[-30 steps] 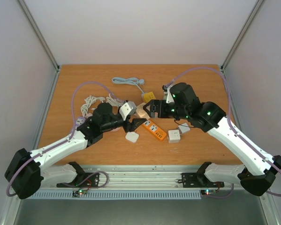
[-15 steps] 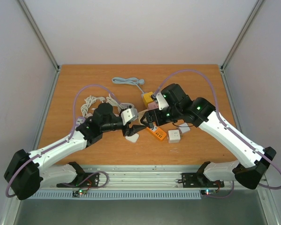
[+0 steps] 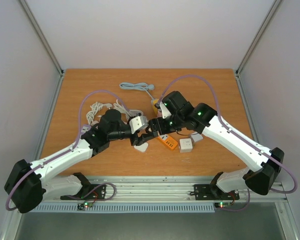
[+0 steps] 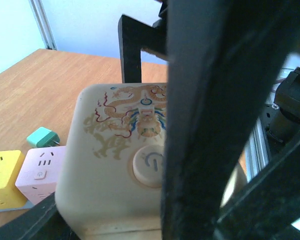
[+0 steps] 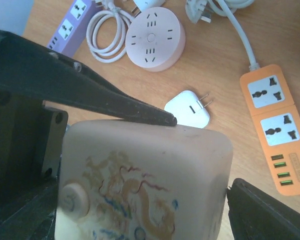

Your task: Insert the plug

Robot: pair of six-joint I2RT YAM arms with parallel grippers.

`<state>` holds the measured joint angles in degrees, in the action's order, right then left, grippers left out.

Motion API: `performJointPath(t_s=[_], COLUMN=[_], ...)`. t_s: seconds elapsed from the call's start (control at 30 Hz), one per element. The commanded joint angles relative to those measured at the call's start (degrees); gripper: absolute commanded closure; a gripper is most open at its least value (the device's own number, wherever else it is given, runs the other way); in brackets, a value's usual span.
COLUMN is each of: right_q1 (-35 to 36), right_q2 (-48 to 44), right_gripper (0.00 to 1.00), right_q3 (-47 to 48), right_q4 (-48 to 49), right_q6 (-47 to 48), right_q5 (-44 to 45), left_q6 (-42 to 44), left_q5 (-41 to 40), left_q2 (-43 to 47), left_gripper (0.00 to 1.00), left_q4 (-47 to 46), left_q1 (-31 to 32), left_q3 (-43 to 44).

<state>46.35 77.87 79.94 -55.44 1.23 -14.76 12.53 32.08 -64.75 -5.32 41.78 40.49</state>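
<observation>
Left of the flat orange power strip, the left gripper pinches a rounded, glossy cream cube socket printed with a dragon. The right gripper spreads wide around that cube; contact is unclear. The smooth white two-pronged plug lies just left of the strip.

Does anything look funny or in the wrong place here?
Yes. The cream socket cube with the dragon picture is not on the table. It is up in the air, held by the left gripper, and the right gripper has its jaws either side of it. Below, a white plug lies loose, plugged into nothing.
</observation>
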Motion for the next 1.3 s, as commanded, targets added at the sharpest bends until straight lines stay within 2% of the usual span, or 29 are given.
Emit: performJointPath(t_s=[0.0, 0.1, 0.2, 0.4, 0.63, 0.73, 0.8, 0.93, 1.03, 1.17, 1.27], right_q1=[0.93, 0.94, 0.87, -0.06, -2.54, -3.13, -3.18, -3.15, -3.12, -3.11, -3.11], right_q2=[0.58, -0.29, -2.23, -5.78, -6.75, -6.78, -6.75, -5.75, -4.35, -2.04, -0.83], right_gripper=[0.21, 0.35, 0.44, 0.48, 0.51, 0.49, 0.46, 0.30, 0.23, 0.23, 0.34], right_q3=[-1.65, -1.87, -2.13, -2.25, -1.57, -1.29, -1.15, -1.05, -1.28, -1.24, -1.04], right_q4=[1.92, 2.44, 3.16, 4.74, 4.90, 4.95, 5.09, 4.21, 2.09, -0.01, -0.79], right_q6=[-4.56, -6.57, -7.83, -8.34, -7.38, -7.71, -8.28, -9.17, -9.23, -9.23, -9.48], right_q5=[2.77, 4.53, 6.15, 3.65, -3.99, -5.85, -6.74, -6.56, -3.02, -1.09, -0.51], left_q6=[0.84, 0.22, -0.62, -2.95, -5.14, -5.99, -5.81, -4.96, -4.07, -2.98, -2.74], left_q5=[0.13, 0.06, -0.37, -1.64, -0.97, 0.36, 1.03, 2.03, 2.16, 1.77, 0.98], left_q2=[1.94, 2.34, 2.89, 3.06, 2.32, 1.81, 1.50, 1.59, 2.05, 2.26, 2.16], left_gripper=[0.64, 0.61, 0.56, 0.43, 0.36, 0.38, 0.48, 0.62, 0.64, 0.64, 0.63], left_q4=[-4.16, -5.01, -6.06, -6.52, -7.01, -7.18, -6.85, -6.84, -7.30, -6.84, -6.27], left_q1=[0.19, 0.17, 0.17, 0.19, 0.17, 0.15, 0.18, 0.17, 0.17, 0.16, 0.19], left_q3=[1.57, 1.22, 0.68, 0.34, 0.03, 0.03, 0.23, 0.29, 0.37, 0.71, 0.78])
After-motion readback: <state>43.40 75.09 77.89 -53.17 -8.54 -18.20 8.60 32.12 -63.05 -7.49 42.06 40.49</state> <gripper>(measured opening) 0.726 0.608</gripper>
